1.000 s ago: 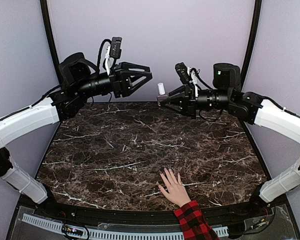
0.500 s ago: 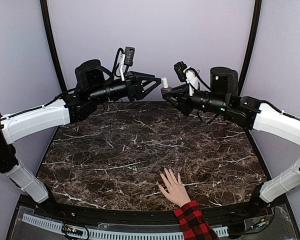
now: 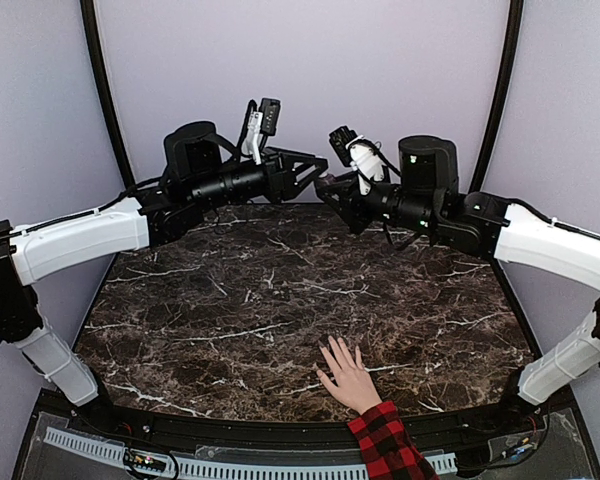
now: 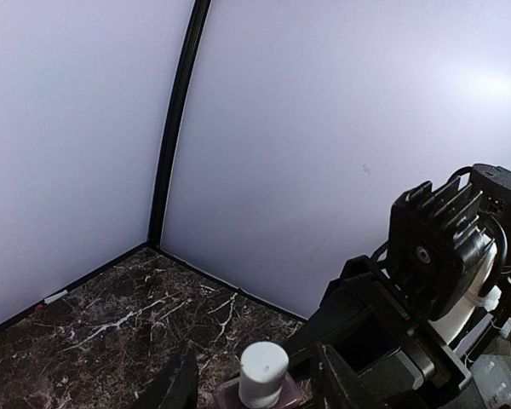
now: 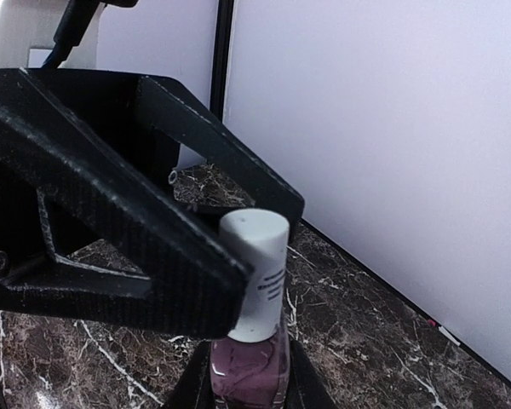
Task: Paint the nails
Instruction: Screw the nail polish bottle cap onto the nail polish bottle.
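Observation:
A light-skinned hand (image 3: 348, 378) with a red-and-black plaid sleeve (image 3: 385, 445) lies flat at the table's near edge. Its nails (image 3: 326, 349) are too small to make out. My right gripper (image 5: 247, 394) is shut on a purple polish bottle (image 5: 248, 373) with a white cap (image 5: 255, 273), held upright high over the far part of the table. My left gripper (image 4: 257, 385) is open, with its fingers (image 5: 111, 223) on either side of the cap (image 4: 263, 371). In the top view the two grippers (image 3: 320, 180) meet tip to tip, far from the hand.
The dark marble table (image 3: 230, 300) is enclosed by pale walls (image 3: 310, 70) and black corner posts (image 3: 100, 80). Both arms reach in from the sides, high above the tabletop.
My left gripper has moved right and my right gripper slightly back with the bottle. The left fingers now sit around the cap. The hand has not moved.

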Motion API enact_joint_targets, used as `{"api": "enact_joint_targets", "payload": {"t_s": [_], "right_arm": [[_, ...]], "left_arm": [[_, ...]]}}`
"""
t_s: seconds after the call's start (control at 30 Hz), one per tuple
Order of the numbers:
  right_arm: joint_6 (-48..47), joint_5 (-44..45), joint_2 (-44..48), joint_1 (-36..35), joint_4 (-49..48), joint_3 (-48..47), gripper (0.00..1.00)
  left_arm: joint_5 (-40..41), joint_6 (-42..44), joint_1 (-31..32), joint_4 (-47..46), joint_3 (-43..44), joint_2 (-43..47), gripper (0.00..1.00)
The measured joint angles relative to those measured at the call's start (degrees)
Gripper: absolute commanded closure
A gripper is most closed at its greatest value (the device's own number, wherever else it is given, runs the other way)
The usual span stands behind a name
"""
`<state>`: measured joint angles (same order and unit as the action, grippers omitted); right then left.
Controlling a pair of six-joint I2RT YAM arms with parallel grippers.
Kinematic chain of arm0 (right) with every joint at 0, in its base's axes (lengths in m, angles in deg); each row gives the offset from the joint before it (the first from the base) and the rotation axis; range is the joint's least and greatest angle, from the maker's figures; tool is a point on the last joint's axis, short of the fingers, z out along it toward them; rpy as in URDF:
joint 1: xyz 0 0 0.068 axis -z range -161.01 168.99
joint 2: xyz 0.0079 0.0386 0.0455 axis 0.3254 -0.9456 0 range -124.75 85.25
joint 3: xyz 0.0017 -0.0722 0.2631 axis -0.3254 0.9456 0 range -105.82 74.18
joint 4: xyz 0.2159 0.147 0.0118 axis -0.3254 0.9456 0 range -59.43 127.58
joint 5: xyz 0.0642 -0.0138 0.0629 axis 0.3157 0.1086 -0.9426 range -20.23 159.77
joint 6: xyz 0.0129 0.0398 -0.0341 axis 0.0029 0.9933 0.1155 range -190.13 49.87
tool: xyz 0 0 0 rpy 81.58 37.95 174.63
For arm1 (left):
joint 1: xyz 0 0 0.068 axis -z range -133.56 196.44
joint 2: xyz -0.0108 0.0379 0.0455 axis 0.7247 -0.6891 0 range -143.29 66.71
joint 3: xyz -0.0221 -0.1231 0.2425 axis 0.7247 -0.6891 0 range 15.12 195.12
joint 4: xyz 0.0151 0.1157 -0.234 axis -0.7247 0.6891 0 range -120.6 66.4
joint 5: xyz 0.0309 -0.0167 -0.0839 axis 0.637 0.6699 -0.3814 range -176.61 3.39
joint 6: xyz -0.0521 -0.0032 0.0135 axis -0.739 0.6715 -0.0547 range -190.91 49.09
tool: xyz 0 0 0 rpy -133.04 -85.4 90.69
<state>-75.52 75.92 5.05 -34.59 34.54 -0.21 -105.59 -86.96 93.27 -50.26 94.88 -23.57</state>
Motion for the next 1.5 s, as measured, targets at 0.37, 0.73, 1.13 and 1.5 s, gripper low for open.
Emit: {"api": "enact_joint_targets", "payload": {"t_s": [0.37,0.73,1.13,1.5], "right_arm": [[-0.7,2.1,-0.6,-0.9,0.5,-0.8,1.0],[-1.5,-2.8,1.0,-0.1,1.0,-0.8,1.0],[-1.1,-21.4,3.8,4.2,2.9,-0.2,1.0],[0.1,-41.0,4.5,7.0,2.8,-0.2,1.0]], "left_arm": [[-0.8,0.5,0.0,0.0,0.2,-0.2,0.95],[-5.5,1.9,-0.1,-0.3,1.1,-0.1,1.0],[-16.6,4.0,-0.8,-1.6,1.6,0.1,1.0],[-29.8,4.4,-1.2,-3.3,2.6,0.1,1.0]]}}
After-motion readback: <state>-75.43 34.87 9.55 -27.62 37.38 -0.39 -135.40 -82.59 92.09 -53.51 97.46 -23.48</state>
